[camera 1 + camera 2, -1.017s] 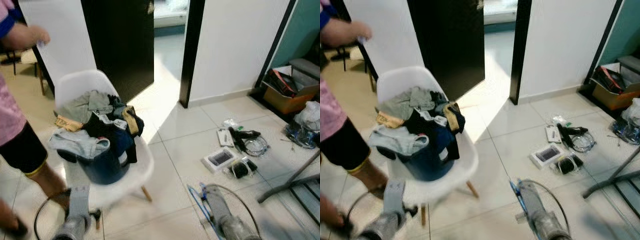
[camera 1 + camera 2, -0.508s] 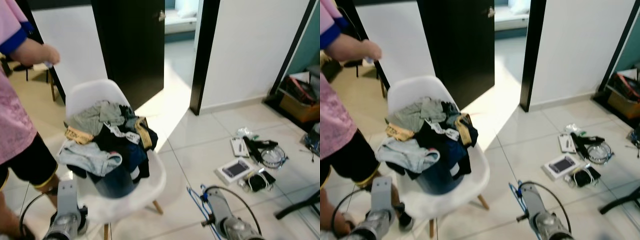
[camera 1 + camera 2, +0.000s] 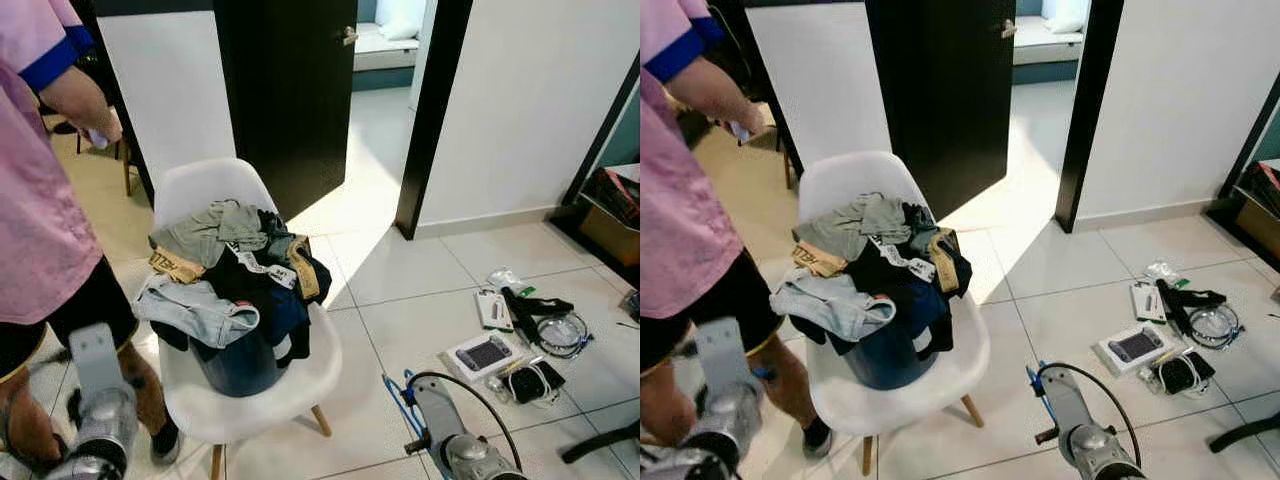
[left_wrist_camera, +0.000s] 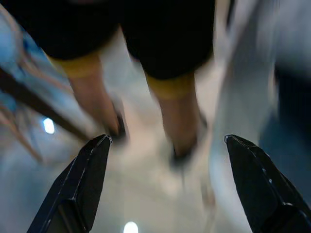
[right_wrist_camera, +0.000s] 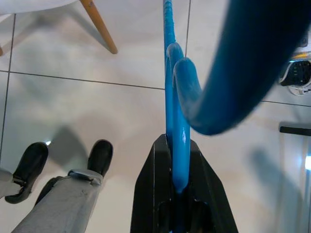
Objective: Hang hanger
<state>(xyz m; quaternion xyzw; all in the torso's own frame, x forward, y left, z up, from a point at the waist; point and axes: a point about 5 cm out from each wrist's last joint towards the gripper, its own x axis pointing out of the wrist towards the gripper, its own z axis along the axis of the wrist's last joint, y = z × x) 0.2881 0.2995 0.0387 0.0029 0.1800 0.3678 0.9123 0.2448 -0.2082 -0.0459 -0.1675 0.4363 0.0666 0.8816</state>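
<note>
My right gripper (image 5: pixel 172 145) is shut on a blue hanger (image 5: pixel 171 97), whose bar runs out from between the black fingers with its curved hook close to the lens. In the left eye view the hanger (image 3: pixel 395 398) pokes out beside my right arm (image 3: pixel 452 445), low over the floor tiles. My left gripper (image 4: pixel 167 141) is open with nothing between its fingers (image 4: pixel 90 167), facing a person's legs. My left arm (image 3: pixel 95 420) rises at the lower left.
A white chair (image 3: pixel 205 190) piled with clothes (image 3: pixel 235 275) stands just ahead on the left. A person in a pink shirt (image 3: pixel 40 200) is close by on the left. Small gadgets and cables (image 3: pixel 520 330) litter the floor on the right. A black door (image 3: pixel 290 90) stands open beyond.
The camera has swung, so the chair and doorway sit further right and slightly lower in the picture. My left arm has come up higher at the lower left. The right gripper still holds the hanger.
</note>
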